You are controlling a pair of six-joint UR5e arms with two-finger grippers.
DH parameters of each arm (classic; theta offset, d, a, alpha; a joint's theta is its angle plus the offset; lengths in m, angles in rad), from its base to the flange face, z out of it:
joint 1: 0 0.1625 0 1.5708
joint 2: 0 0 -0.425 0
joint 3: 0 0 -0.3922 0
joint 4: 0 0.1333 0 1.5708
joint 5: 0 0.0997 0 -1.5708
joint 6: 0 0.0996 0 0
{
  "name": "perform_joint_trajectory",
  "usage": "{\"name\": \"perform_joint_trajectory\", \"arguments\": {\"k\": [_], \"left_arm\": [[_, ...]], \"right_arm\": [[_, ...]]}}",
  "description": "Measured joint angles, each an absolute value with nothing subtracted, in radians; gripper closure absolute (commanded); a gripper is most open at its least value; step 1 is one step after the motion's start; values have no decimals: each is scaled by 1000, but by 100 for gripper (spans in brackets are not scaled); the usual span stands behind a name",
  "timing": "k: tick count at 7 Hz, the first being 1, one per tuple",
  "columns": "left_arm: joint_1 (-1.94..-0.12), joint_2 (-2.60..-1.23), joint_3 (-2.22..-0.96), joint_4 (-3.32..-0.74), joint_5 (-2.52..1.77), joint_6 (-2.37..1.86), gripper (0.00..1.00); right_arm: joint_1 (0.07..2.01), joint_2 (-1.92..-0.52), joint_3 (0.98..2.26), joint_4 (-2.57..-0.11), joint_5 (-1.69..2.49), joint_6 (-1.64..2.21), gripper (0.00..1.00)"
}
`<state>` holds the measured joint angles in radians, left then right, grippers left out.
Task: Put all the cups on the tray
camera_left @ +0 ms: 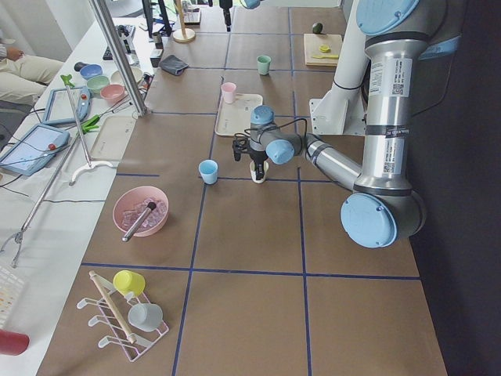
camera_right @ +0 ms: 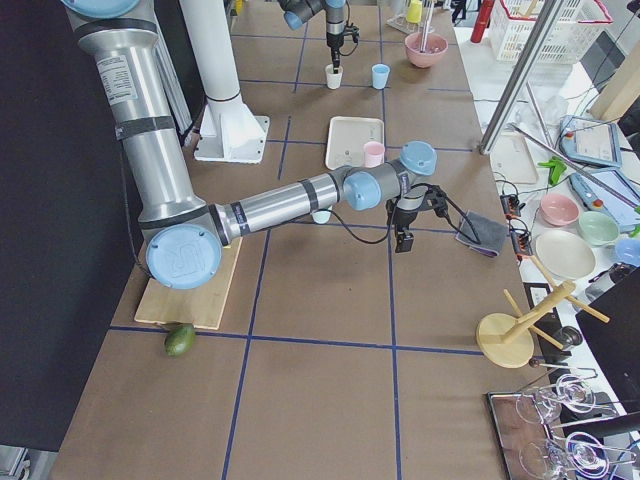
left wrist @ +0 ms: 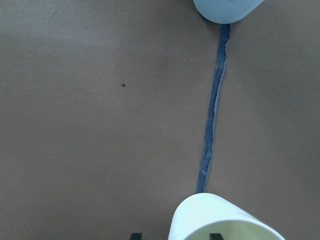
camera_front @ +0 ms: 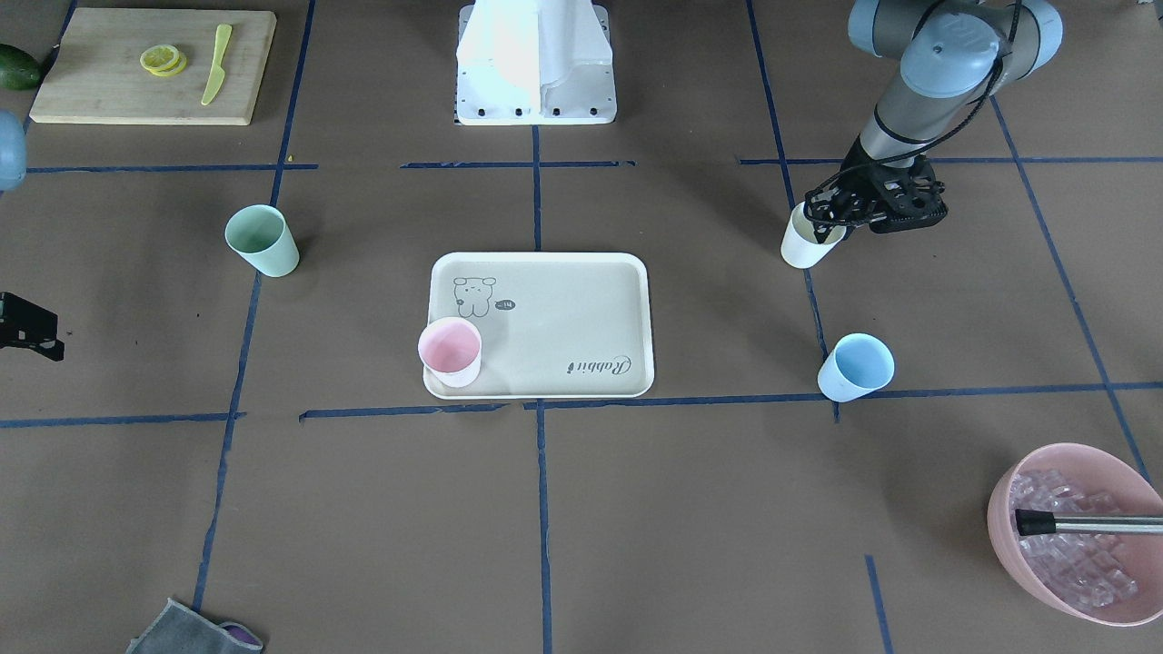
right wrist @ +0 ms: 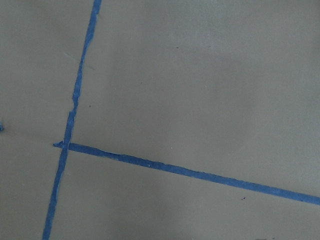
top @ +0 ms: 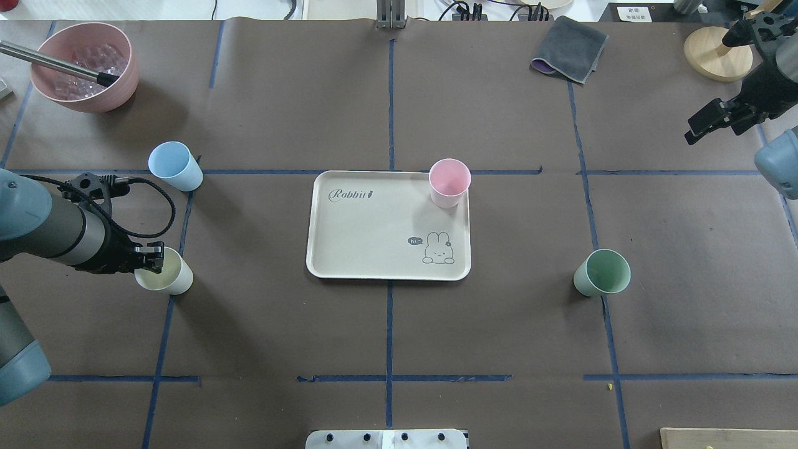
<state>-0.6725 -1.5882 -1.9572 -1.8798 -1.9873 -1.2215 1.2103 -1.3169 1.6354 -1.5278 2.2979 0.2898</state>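
The tray (top: 374, 231) lies mid-table with the pink cup (top: 449, 182) standing in its far right corner; both also show in the front view, tray (camera_front: 563, 318) and pink cup (camera_front: 450, 351). The cream-white cup (top: 169, 275) stands on the table at the left. My left gripper (top: 149, 259) is open at its rim: in the left wrist view one fingertip (left wrist: 135, 235) is outside the wall and the other inside the cup (left wrist: 220, 220). The light blue cup (top: 175, 166) stands just beyond it. The mint green cup (top: 602, 272) stands alone at the right. My right gripper (top: 701, 125) is open and empty, raised at the far right.
A pink bowl (top: 84, 65) of ice with a muddler sits at the far left corner. A grey cloth (top: 568, 48) and a wooden stand (top: 717, 53) are at the far right. A cutting board (camera_front: 154, 64) with lemon slices and a knife lies by the robot base (camera_front: 536, 64).
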Motion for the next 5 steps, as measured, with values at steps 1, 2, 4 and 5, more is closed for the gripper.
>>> {"name": "perform_joint_trajectory", "arguments": {"k": [1,2,4,5], "left_arm": [[-673,-1599,-1976,-1867,-2001,-1226,100],[-673,-1639,-2001,-1827,-2013,-1257,100],[-650,-1845,-2014,-1655,-2003,-1422,100],[-596,-1947,-2002,-1576,-1953,-1512,100]], "right_arm": [[1210,-1316,1635,-1528,2298,290,1],[1210,-1315,1635,-1528,2298,290,1],[1210,-1315,1635,-1528,2298,290,1],[1210,-1315,1635,-1528,2298,291,1]]}}
